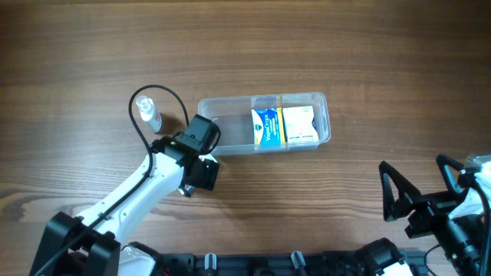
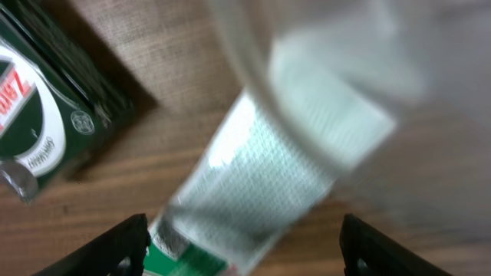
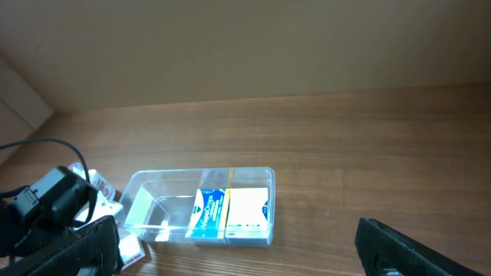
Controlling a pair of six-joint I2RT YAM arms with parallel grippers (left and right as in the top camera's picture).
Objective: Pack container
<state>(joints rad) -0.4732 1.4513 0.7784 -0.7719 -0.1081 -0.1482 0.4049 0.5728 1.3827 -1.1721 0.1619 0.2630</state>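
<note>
Risks, left to right. The spray bottle stands upright just beside the left arm; a swing of the elbow or its cable would likely tip it. The left pincer is at the left end of the container, its jaws apart on either side of a pale box. The wrist view is blurred, so I cannot tell whether the box is clamped or loose. If it is loose, it may drop short of the tub. If the box comes in low, it could catch the rim and push the light tub along the table. The right pincer is spread wide, holds nothing and sits well apart, so it poses little hazard.

Count:
- Spray bottles: one.
- Dark green boxes on the table beside the pale box: one.
- Pale boxes between the jaws: one.
- Containers: one, mid-table, with its left half bare.
- Boxes inside it: two, a blue-and-white box touching a yellow-and-white box in the right half.
- Arms: two.
</note>
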